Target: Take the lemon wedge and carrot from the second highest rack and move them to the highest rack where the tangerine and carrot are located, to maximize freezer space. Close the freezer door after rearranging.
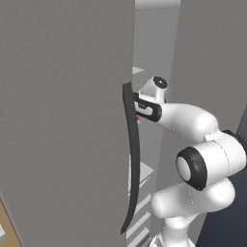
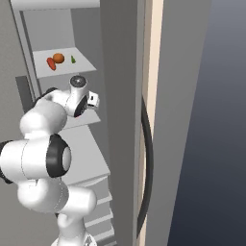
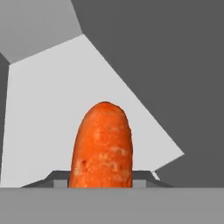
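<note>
A thick orange carrot (image 3: 103,144) stands up between my finger tips in the hand view, with my gripper (image 3: 101,176) shut on it above a white rack (image 3: 48,109). From the right, my hand (image 2: 90,101) reaches into the freezer (image 2: 115,72) just over the second highest rack (image 2: 82,120). The highest rack (image 2: 84,63) bears another carrot (image 2: 51,63), the tangerine (image 2: 58,57) and a small greenish wedge (image 2: 73,59), seemingly the lemon wedge. In the left base view the freezer door (image 1: 62,120) stands open, and a bit of the held carrot (image 1: 138,117) shows behind its dark handle (image 1: 133,159).
The neighbouring grey door (image 2: 187,96) with its long dark handle (image 2: 147,158) stands shut to the right of the opening. Lower white shelves and drawers (image 2: 89,163) fill the compartment under my arm. The gap between the open door and the cabinet is narrow around my wrist.
</note>
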Controlling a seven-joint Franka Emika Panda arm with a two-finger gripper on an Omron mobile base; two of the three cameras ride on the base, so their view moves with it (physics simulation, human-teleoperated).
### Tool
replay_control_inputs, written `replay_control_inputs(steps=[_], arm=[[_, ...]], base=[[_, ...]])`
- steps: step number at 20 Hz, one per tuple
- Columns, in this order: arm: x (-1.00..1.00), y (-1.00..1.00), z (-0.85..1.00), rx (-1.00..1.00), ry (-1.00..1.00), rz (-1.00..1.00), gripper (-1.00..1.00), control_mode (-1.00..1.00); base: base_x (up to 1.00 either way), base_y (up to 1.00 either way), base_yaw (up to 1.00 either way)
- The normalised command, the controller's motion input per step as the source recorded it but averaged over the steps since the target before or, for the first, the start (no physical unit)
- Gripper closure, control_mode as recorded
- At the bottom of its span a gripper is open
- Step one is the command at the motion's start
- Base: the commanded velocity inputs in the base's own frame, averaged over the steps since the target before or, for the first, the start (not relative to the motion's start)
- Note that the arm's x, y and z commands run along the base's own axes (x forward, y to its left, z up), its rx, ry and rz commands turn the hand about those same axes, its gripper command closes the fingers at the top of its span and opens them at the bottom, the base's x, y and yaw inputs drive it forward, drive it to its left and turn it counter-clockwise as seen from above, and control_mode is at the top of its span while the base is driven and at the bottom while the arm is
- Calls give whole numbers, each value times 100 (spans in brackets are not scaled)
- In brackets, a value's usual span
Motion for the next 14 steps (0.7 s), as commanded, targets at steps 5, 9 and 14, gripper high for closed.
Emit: replay_control_inputs(steps=[5,9,14], arm=[[-61,-18,79,23,0,0,100,-100],[-57,-16,84,21,0,0,100,-100],[-48,-13,87,16,0,0,100,-100]], base=[[0,0,0],[0,0,0],[0,0,0]])
